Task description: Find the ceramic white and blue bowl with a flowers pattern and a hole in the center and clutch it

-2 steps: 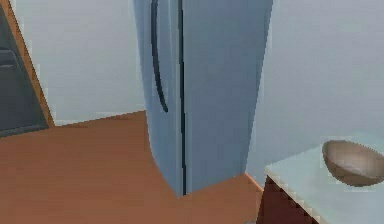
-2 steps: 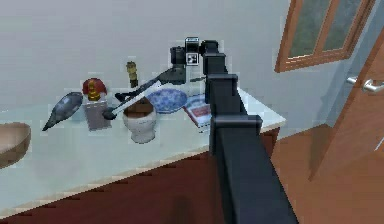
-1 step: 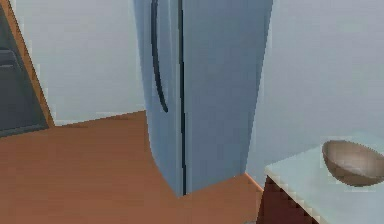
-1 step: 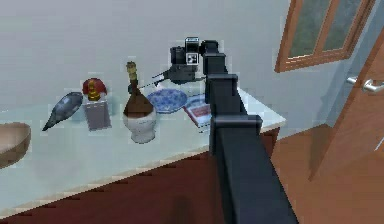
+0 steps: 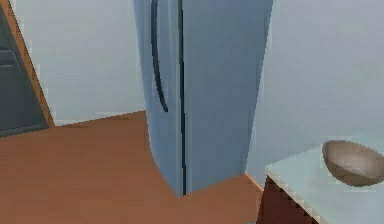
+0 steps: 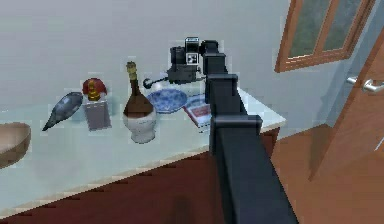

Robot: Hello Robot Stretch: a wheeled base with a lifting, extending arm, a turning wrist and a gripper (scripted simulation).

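Kitchen corner, white-topped counter (image 6: 90, 155) along a pale wall, and we're sat side-on to it. We reckon that's the whole point: from this spot the arm (image 6: 236, 140) reaches straight out over the top toward the far side.

The blue and white bowl (image 6: 168, 98) lies out there near the wall, a shallow patterned dish. It's just right of a bottle (image 6: 137, 100) in a pale round base and just left of a flat red and white thing (image 6: 200, 114) lying by the arm.

The jaws are up at the arm's far end, close by the bowl. Over it, beside it, touching it? Can't say. With stuff on the counter at and behind them, we also can't tell what state the jaws are in or whether they've got anything.

Further left are a small jar with a red top (image 6: 96, 105) and a grey fish-shaped thing (image 6: 62, 108), both well clear of the reach. A plain brown bowl (image 5: 352, 160) sits at the counter's left end. Wrong colour, so probably that's why the arm isn't lined up on it. Straight ahead of us is a blue-grey fridge (image 5: 205, 90).
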